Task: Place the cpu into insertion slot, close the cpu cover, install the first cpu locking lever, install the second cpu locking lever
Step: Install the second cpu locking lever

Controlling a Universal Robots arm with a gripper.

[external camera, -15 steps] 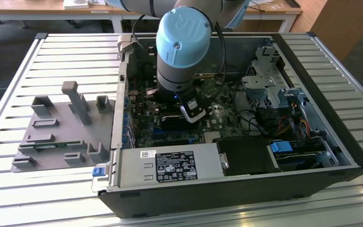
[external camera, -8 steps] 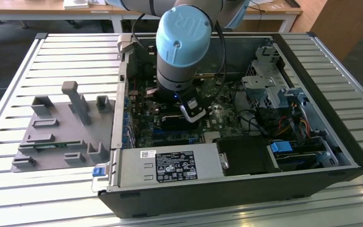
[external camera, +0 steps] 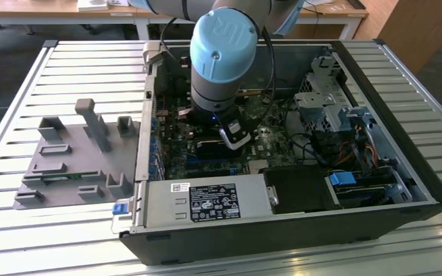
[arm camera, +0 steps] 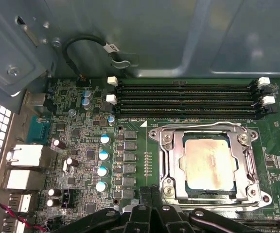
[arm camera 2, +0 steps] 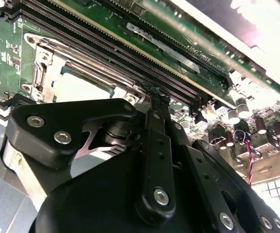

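1. The arm reaches down into the open computer case [external camera: 405, 190], its gripper [arm camera: 150, 194] low over the green motherboard [arm camera: 81, 145], just beside the socket. In both wrist views the fingertips look pressed together with nothing between them.

2. The cpu [arm camera: 209, 162] already lies in the insertion slot [arm camera: 166, 167], its dull top showing through the window of the cpu cover [arm camera: 175, 165], which lies flat over it.

3. I cannot make out from here whether either locking lever is hooked down.

4. What might go wrong, I would guess: the gripper sits very near the socket edge and the long memory slots [arm camera: 183, 99], so a small sideways drift could scrape the board or catch the cover's frame. If the cover is not fully flat, a lever could bind.

5. The case lies on its side on a slatted white table [external camera: 90, 63], towards the exterior view's right edge, with a grey fixture plate [external camera: 75, 167] beside it. Wooden desks [external camera: 344, 11] stand behind.
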